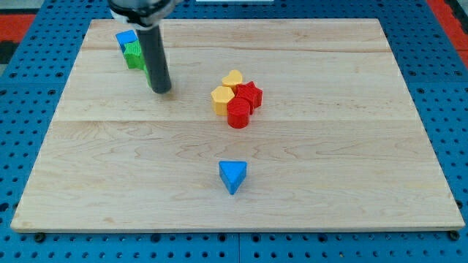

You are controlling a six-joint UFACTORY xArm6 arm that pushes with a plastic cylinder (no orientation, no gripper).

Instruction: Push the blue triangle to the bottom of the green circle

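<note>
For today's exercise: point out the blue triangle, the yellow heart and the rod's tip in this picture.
blue triangle [232, 176], camera view, on its top face.
yellow heart [232, 79], camera view, on its top face.
my tip [162, 90], camera view, at the rod's very lower end, just right of the green blocks.

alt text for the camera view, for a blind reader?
My tip rests on a wooden board near the view's top left, beside green blocks and a blue block. The blue triangle sits alone at bottom centre, below touching yellow and red blocks.
</note>
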